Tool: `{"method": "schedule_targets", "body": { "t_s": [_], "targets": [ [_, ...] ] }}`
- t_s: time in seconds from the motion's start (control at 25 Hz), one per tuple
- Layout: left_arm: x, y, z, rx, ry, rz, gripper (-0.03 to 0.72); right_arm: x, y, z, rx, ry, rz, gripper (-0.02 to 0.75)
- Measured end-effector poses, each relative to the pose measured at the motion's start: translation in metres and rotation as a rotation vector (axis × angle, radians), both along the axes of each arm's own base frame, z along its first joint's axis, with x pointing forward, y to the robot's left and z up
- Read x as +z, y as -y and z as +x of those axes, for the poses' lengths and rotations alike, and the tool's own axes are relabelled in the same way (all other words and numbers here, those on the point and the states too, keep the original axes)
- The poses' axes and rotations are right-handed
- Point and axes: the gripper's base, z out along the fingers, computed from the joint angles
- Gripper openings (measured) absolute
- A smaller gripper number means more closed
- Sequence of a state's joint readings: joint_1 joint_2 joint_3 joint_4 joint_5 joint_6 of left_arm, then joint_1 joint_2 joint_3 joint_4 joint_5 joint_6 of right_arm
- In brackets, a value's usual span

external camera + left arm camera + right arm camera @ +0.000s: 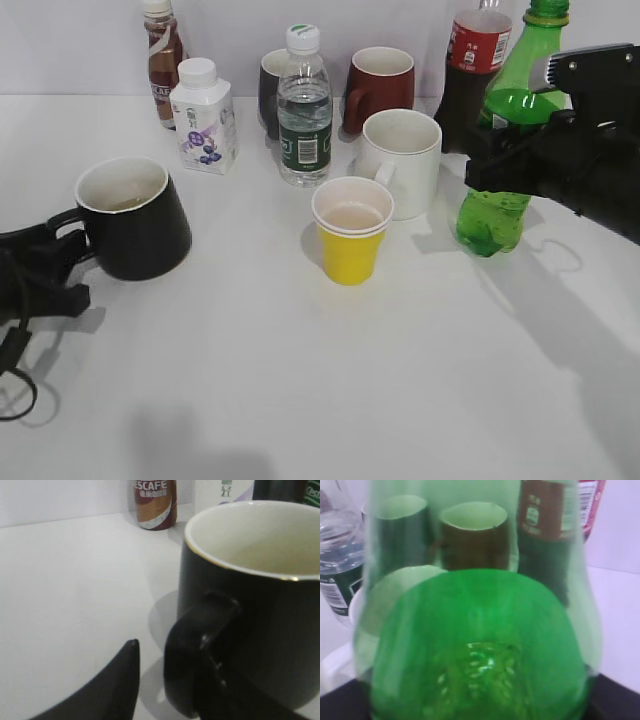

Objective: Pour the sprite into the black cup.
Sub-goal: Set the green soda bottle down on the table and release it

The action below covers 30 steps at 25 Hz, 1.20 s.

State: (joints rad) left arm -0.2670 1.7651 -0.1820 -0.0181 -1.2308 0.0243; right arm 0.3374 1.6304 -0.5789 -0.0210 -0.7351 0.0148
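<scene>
Left gripper [62,250] part open at handle of black cup [133,217], upright on counter [300,380] at far left. Yellow cup [351,241] mid-counter, white mug [402,161] just behind. Right gripper [500,150] closed round sprite [508,140], tilted slightly, base at counter, far right.

A white tabletop [300,380] is seen, with things gathered toward its far edge. At the left, a black cup [133,218] is set on it. In the back row, a brown coffee bottle [162,62], a white carton [204,116], a dark mug [271,92], a dark red mug [380,88] and a cola bottle [470,75] are placed. In front of these, a clear water bottle [304,110] and a white mug [401,163] are found, and nearest, a yellow paper cup [351,243].
</scene>
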Motion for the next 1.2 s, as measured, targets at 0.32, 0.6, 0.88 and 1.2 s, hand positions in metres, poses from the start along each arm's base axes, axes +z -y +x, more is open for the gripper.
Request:
{"method": "schedule_targets", "body": {
  "t_s": [0.32, 0.6, 0.88, 1.2],
  "targets": [
    [0.002, -0.001, 0.007, 0.031, 0.011, -0.006, 0.339, 0.0, 0.0, 0.0, -0.003, 0.001, 0.0, 0.422],
    [-0.001, -0.001, -0.007, 0.021, -0.005, 0.0, 0.349, 0.0, 0.0, 0.0, -0.005, 0.001, 0.002, 0.422],
    [-0.003, 0.006, -0.012, -0.018, -0.037, 0.008, 0.357, 0.0, 0.002, 0.001, -0.022, -0.002, 0.013, 0.422],
    [0.016, -0.001, -0.022, 0.026, 0.032, -0.02, 0.361, 0.0, 0.002, 0.001, -0.031, -0.003, 0.016, 0.422]
  ]
}}
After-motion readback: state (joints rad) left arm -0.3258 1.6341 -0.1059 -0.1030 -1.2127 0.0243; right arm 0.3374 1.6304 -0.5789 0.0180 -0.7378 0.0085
